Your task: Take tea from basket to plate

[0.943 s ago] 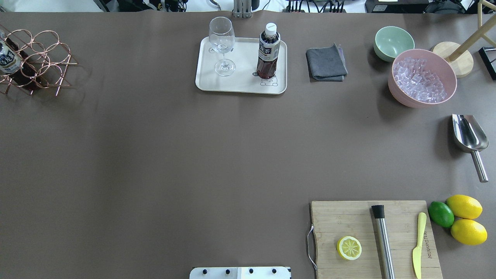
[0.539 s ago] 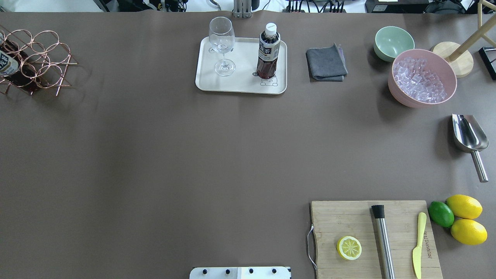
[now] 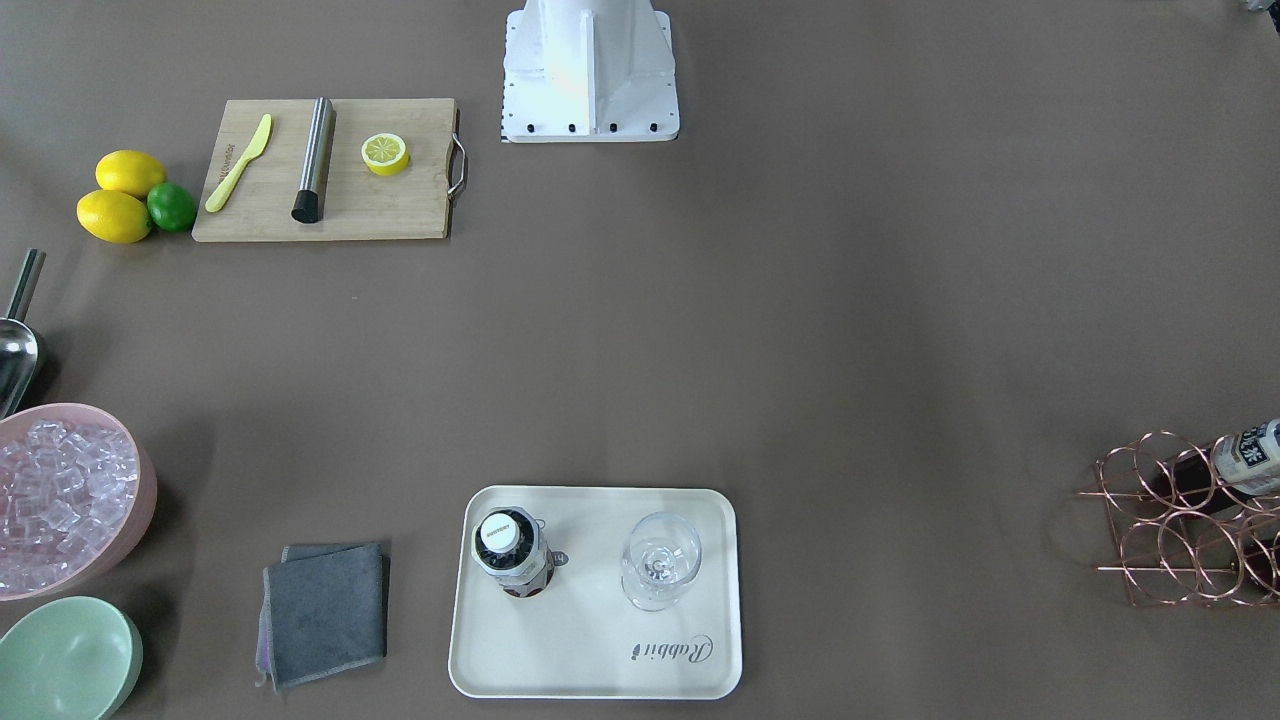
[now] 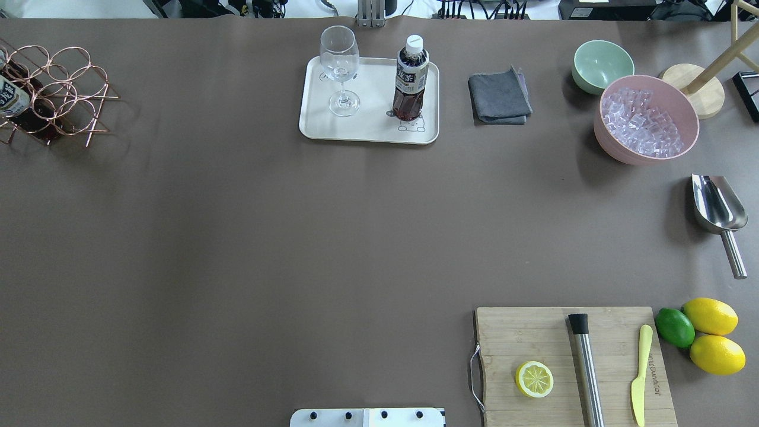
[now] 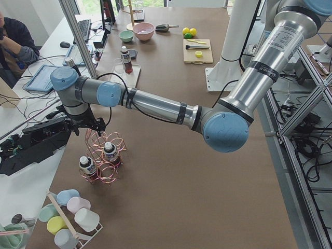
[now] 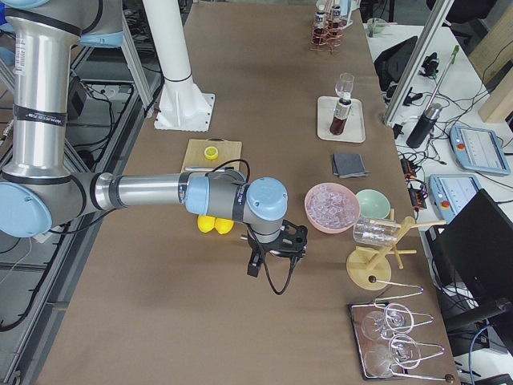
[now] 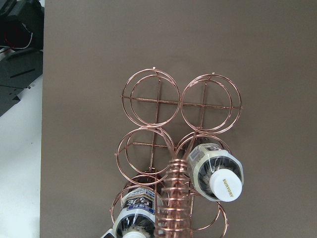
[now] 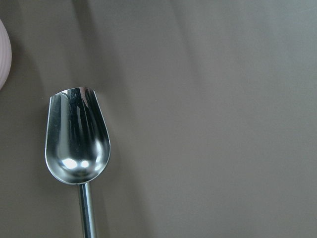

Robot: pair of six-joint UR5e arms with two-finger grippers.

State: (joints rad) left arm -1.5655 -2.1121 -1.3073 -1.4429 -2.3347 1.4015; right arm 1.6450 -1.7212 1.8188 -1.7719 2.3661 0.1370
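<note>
One tea bottle [image 4: 411, 80] stands upright on the cream plate [image 4: 367, 129], next to a wine glass [image 4: 340, 71]; both also show in the front view, the bottle [image 3: 512, 552] on the plate [image 3: 590, 660]. The copper wire basket [image 4: 65, 89] sits at the table's far left and holds two more tea bottles [image 7: 218, 173] [image 7: 136, 215]. My left gripper [image 5: 92, 130] hangs just above the basket [image 5: 106, 155]; it is open. My right gripper [image 6: 272, 261] hovers over the table by the ice bowl; it is open.
A pink bowl of ice [image 4: 646, 118], a mint bowl [image 4: 602, 65] and a grey cloth [image 4: 499, 96] stand at the back right. A steel scoop [image 4: 717, 204] lies at the right edge. A cutting board [image 4: 572, 365] holds a lemon half, muddler and knife, with whole citrus beside it.
The tea bottle at the basket's left edge has shifted slightly to the left in the overhead view. Nothing else has moved.
</note>
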